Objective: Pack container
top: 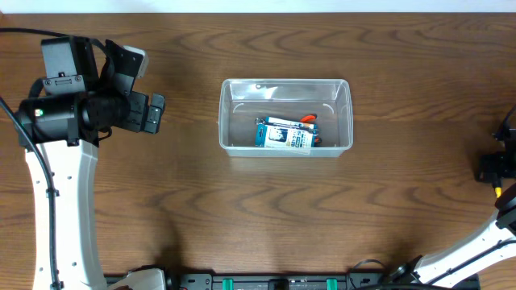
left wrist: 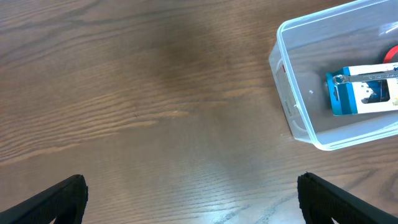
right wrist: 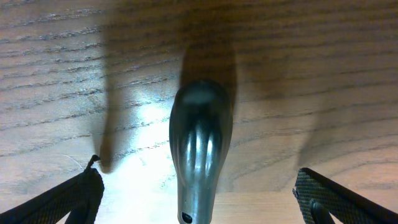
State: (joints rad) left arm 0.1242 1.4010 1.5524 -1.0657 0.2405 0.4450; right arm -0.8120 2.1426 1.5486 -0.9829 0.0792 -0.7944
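The clear container [top: 242, 117] stands mid-table. Inside it a blue-and-white box [top: 284, 135] lies beside an orange-handled tool [top: 309, 121]. My left gripper [top: 155, 113] hovers open to the container's left, with nothing between its fingers. In the left wrist view the container [left wrist: 305, 68] is at upper right and a silver wrench [left wrist: 367, 74] lies on the box [left wrist: 364, 96]. The left gripper [left wrist: 193, 199] is over bare wood. My right gripper [right wrist: 199, 202] is open at the table's right edge, its fingers wide on either side of a grey tapered tool handle [right wrist: 200, 137].
The wooden table [top: 161, 193] spreads around the container. The right arm [top: 493, 165] sits at the far right edge. The left arm's white link [top: 64, 209] runs down the left side. A pale patch of light shows under the right gripper.
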